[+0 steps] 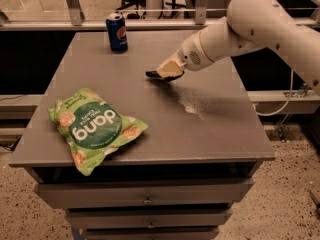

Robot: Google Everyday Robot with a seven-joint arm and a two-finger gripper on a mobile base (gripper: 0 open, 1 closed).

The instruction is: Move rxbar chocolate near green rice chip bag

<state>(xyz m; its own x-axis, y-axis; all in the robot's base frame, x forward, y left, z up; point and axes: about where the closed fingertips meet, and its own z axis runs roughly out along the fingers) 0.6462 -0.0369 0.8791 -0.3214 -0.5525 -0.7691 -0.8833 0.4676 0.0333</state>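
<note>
The rxbar chocolate is a small dark flat bar, held at its right end by my gripper just above the middle of the grey table. The gripper's pale fingers are shut on the bar, and most of the bar is hidden between them. The green rice chip bag lies flat at the table's front left, with white "dang" lettering on a dark green circle. The bar is to the bag's upper right, well apart from it.
A blue soda can stands upright at the table's back left. My white arm reaches in from the right over the table's right side. Drawers are below the table's front edge.
</note>
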